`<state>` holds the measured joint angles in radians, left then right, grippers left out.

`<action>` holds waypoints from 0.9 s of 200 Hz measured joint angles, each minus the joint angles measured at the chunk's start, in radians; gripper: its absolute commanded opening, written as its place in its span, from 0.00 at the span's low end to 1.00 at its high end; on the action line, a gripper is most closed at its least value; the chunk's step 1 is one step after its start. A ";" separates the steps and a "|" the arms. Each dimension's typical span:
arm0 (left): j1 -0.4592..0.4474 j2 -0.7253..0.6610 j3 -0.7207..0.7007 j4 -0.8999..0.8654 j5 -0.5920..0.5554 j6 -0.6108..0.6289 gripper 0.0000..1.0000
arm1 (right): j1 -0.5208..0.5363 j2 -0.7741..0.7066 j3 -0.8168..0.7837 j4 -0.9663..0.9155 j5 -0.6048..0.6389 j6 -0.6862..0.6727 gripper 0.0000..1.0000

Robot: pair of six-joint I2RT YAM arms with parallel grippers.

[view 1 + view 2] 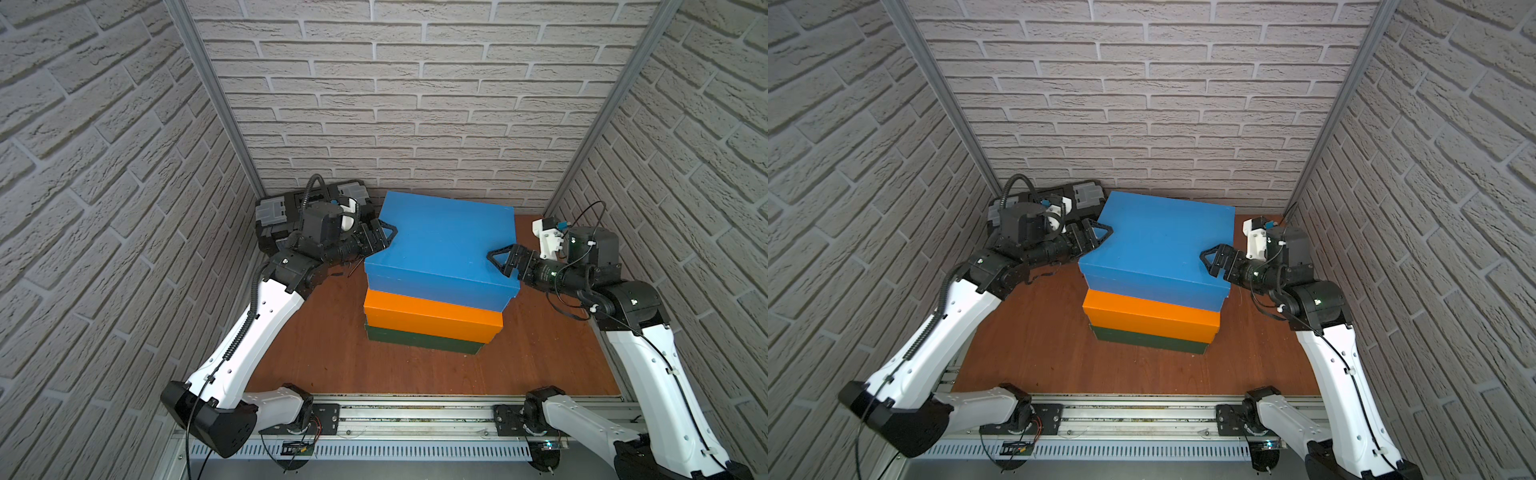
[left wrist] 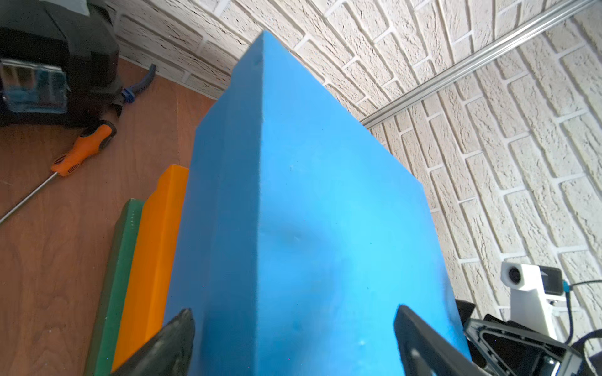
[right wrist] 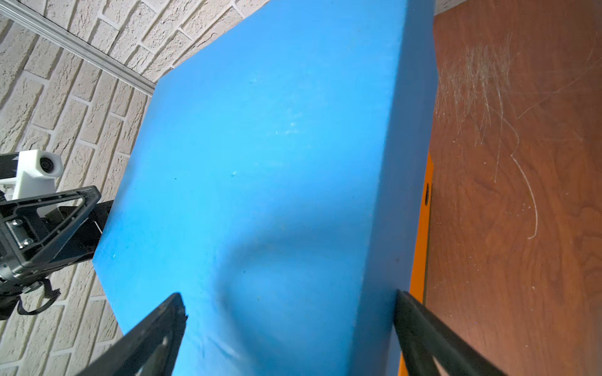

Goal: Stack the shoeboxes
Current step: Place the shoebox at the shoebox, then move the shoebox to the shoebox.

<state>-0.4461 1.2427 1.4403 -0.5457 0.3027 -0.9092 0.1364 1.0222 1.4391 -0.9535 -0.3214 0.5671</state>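
I see a small room with pale brick-look walls (image 1: 415, 104) and a scratched brown wooden floor (image 1: 332, 365). In the middle, the three cardboard shoeboxes sit in one pile: the blue box (image 1: 444, 241) on top, the orange box (image 1: 428, 316) under it, and the dark green box (image 1: 419, 341) on the floor. A black toolbox (image 1: 274, 216) stands in the far left corner. My left claw (image 1: 386, 239) and right claw (image 1: 498, 262) both stand wide around the blue box's end edges. An orange-handled screwdriver (image 2: 83, 149) lies beside the toolbox.
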 measured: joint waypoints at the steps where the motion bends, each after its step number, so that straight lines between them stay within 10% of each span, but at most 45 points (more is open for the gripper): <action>1: 0.002 0.000 0.000 0.000 0.001 0.000 0.96 | -0.002 0.000 0.001 0.000 0.000 -0.002 1.00; 180: 0.050 0.228 0.203 -0.063 0.084 0.180 0.79 | -0.102 0.208 0.057 0.112 -0.143 -0.045 0.80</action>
<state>-0.3965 1.4708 1.6436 -0.6086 0.3862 -0.7296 0.0345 1.2297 1.4963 -0.8413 -0.4641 0.5220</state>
